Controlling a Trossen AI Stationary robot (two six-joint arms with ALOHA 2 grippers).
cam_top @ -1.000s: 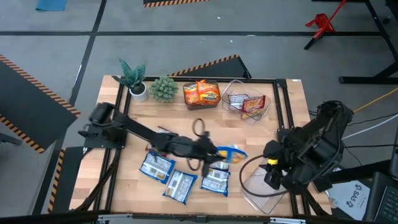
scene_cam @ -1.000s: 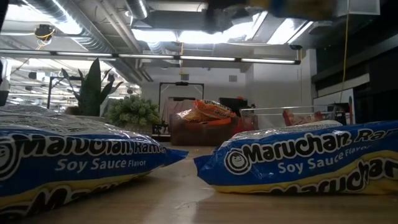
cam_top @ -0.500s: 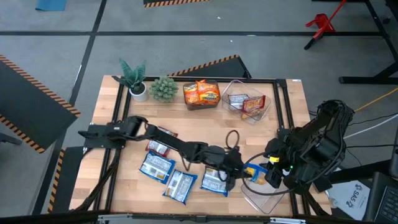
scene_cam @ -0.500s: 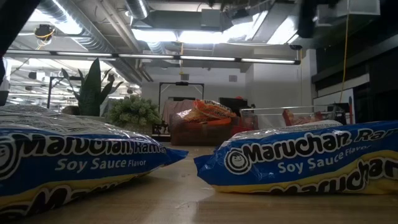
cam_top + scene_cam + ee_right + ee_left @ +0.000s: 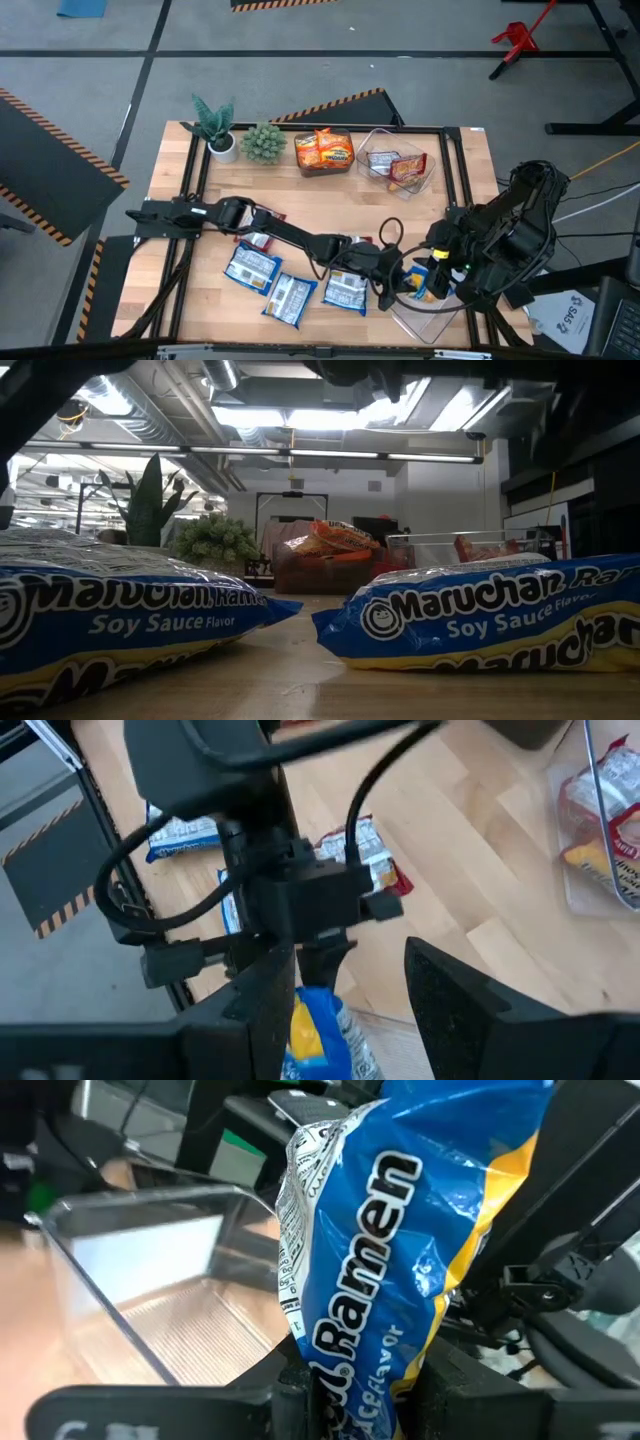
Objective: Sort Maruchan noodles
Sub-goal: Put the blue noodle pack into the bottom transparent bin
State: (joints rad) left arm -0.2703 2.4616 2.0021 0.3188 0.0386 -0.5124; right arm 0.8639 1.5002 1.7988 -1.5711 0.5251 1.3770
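**Blue packet hanging over the empty bin at the worktop's front right corner**

Left gripper (image 5: 408, 283): clamped on a blue-and-white Maruchan packet (image 5: 375, 1250), reaching far across the worktop (image 5: 330, 200) toward its front right corner. In the left wrist view, pinching the packet at one short end, with the long axis running straight out away from the fingers (image 5: 300, 1390) and the free end crumpling a little.

Just beyond the packet: the clear empty bin (image 5: 150, 1295), lying under and slightly past the free end, its floor bare. Probably needing only a short reach onward before letting go, so that the whole length lands inside the rim and does not hang over the near wall.

Right gripper (image 5: 440, 280): waiting at the right edge, very close to the held packet, with fingers (image 5: 450, 1010) standing apart and holding nothing. Nearer to the bin than the left arm's base, so crowding looks like a risk.

Farther out: three blue packets (image 5: 290, 285) lying flat near the front edge, a red-brown packet (image 5: 255, 238) beside the left arm, orange packets (image 5: 324, 150) in a bin at the back edge, more red-brown ones in the clear bin (image 5: 395, 165) next to it, and two small plants (image 5: 240, 140) at the back left.
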